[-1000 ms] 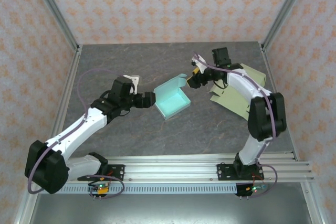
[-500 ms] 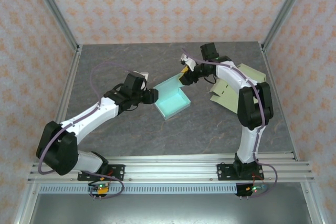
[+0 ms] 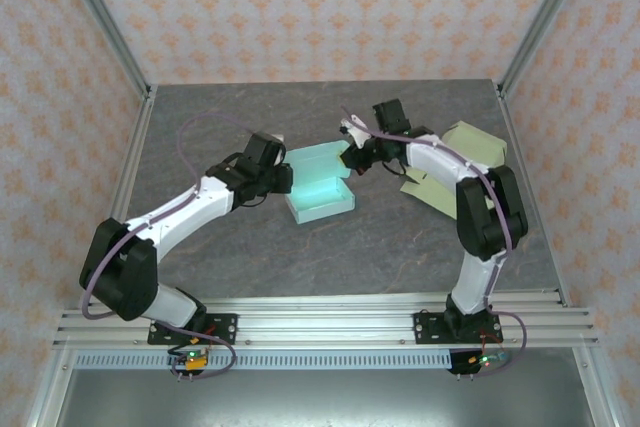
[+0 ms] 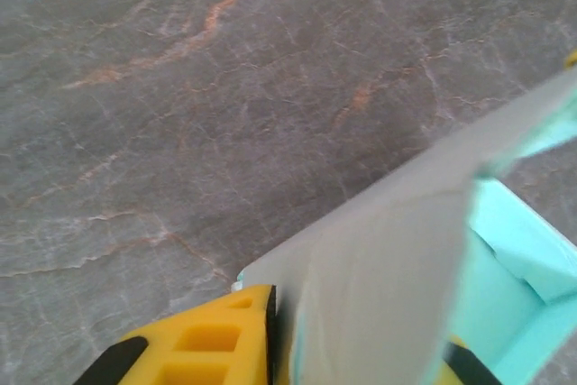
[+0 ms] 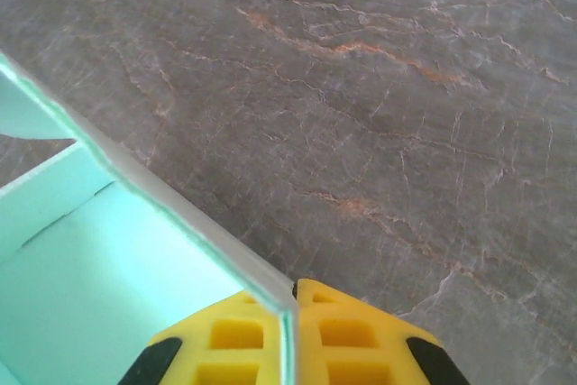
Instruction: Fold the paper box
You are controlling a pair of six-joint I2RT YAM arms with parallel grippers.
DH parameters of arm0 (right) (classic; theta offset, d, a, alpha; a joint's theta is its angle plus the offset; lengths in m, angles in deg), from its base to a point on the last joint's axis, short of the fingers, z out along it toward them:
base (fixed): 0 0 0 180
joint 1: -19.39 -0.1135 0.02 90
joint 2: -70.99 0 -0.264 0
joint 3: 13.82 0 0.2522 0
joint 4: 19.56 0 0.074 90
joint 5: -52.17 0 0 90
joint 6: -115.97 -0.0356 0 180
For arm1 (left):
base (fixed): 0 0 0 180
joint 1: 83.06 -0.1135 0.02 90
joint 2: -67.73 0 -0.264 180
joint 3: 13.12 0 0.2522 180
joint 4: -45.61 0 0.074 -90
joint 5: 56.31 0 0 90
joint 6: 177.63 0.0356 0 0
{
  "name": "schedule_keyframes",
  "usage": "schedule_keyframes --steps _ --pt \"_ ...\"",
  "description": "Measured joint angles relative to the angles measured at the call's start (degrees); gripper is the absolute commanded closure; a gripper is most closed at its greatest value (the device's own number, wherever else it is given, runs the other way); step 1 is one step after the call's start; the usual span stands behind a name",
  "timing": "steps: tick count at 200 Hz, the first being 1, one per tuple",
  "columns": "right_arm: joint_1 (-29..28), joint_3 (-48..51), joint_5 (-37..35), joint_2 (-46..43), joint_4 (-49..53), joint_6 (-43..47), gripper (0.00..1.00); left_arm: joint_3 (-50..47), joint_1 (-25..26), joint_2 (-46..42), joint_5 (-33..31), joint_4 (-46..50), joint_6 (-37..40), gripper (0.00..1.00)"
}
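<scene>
I see my left hand point(image 4: 356, 331) and right hand point(image 5: 290, 304) each at an end of the lid of the mint-green paper box point(image 3: 320, 193); light, flimsy, best gripped near folds.

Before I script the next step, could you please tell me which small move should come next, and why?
Probably the left and right end effectors should swing the lid inward over the paper box together: the right is shut on one end of the raised lid, the left is closing on the other, and the box lies open.
</scene>
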Motion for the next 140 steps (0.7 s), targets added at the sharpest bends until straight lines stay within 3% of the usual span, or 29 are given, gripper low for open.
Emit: schedule_keyframes --steps 27,83,112,140 --pt "-6.43 7.48 -12.46 -5.25 -9.90 -9.38 0.96 1.70 -0.28 1.25 -5.07 2.56 -0.92 0.96" --pt "-15.04 13.62 -37.11 -6.84 -23.43 -23.10 0.89 6.14 -0.94 7.23 -10.36 0.39 -5.31 0.98" --pt "-17.31 14.93 -45.90 -6.82 -29.46 -28.65 0.82 5.35 -0.90 8.52 -10.29 -3.69 -9.09 0.98" --pt "-18.75 17.81 -49.83 -6.67 -35.10 -33.38 0.74 1.07 -0.70 8.52 -10.43 -11.37 -11.76 0.98"
